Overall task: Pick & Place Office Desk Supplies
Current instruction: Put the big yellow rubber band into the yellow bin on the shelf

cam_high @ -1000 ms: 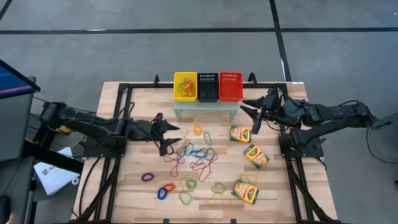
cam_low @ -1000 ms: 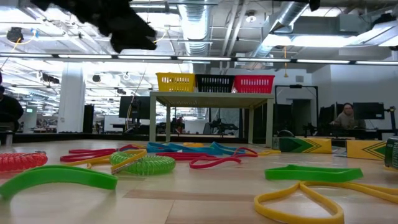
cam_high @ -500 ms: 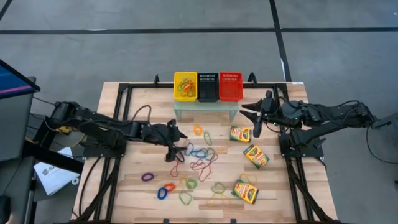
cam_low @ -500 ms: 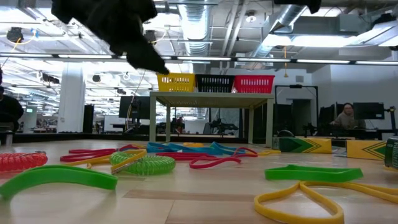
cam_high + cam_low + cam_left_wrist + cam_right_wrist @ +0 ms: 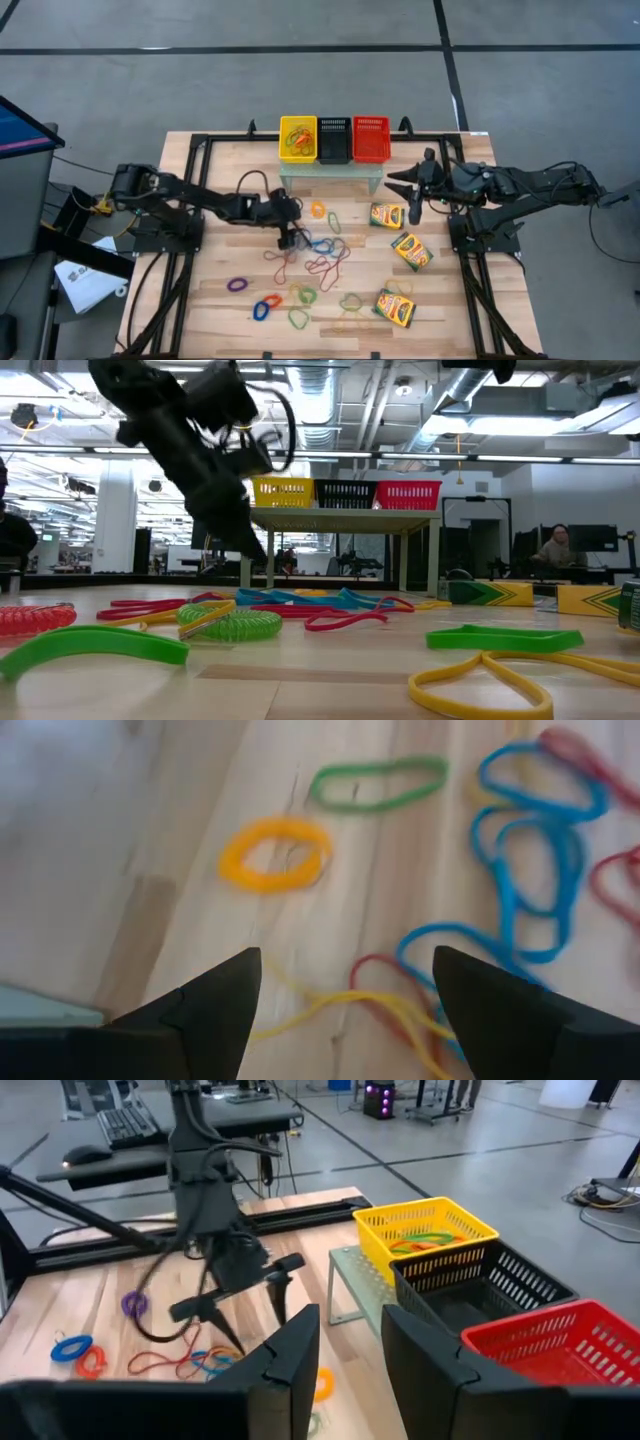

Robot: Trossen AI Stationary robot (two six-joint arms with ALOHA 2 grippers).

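Observation:
Many rubber bands (image 5: pixel 318 256) in red, blue, green, orange and yellow lie loose on the wooden table. Three yellow-and-green crayon boxes (image 5: pixel 387 215) (image 5: pixel 411 250) (image 5: pixel 396 308) lie flat at the right. My left gripper (image 5: pixel 290 238) hangs open, slanting down just above the far left part of the band pile. In its wrist view its fingers (image 5: pixel 340 1005) stand on either side of a yellow strand (image 5: pixel 320 1008), with an orange loop (image 5: pixel 275 853) and blue loops (image 5: pixel 530 860) ahead. My right gripper (image 5: pixel 410 190) waits raised at the right, slightly open and holding nothing (image 5: pixel 350 1350).
Yellow (image 5: pixel 298 138), black (image 5: pixel 333 140) and red (image 5: pixel 370 138) mesh baskets stand side by side on a small pale stand (image 5: pixel 330 175) at the table's far edge; the yellow one holds some bands. More loops lie toward the near edge (image 5: pixel 266 305). Black frame rails run along both table sides.
My left gripper has travelled from the left toward the table's middle and sunk toward the rubber-band pile, tipping its fingers further downward. The bands and crayon boxes have not moved.

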